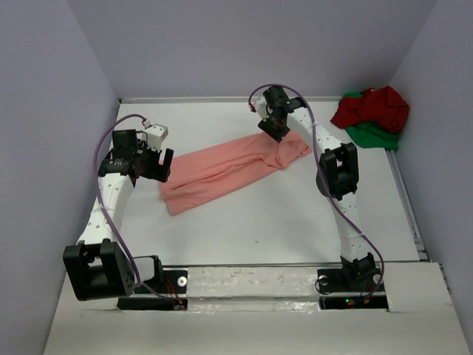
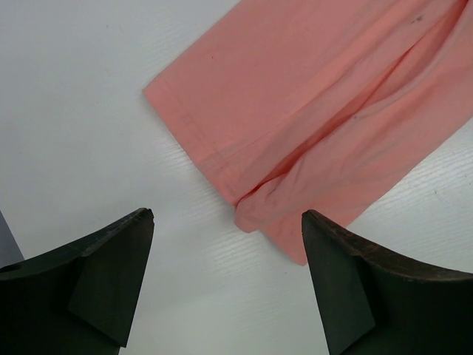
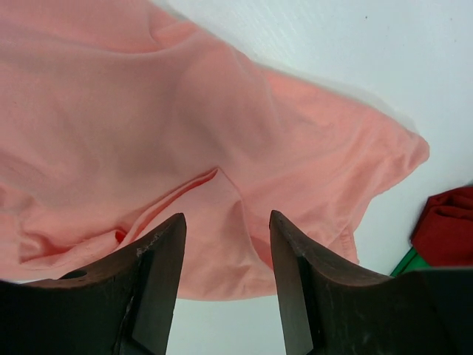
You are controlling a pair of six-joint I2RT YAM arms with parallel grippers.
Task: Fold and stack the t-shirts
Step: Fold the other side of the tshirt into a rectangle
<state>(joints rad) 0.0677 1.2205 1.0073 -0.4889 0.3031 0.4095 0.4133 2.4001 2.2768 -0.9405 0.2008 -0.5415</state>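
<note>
Folding the salmon-pink shirt [image 1: 233,171], lying banded on the table [image 1: 259,222], is in hand. We find left gripper [image 2: 225,222] jaws spread beside its hem, right gripper [image 3: 227,222] jaws spread astride a crease, contact perhaps unmade. Next: only the right pinches, then lets go.

The salmon-pink t-shirt [image 1: 233,171] was one plain colour throughout. At the far right corner of the white table [image 1: 266,229], the dark red t-shirt [image 1: 375,107] and the bright green t-shirt [image 1: 373,137] were likewise solid-coloured. The walls [image 1: 222,44] were pale lavender-grey.
</note>
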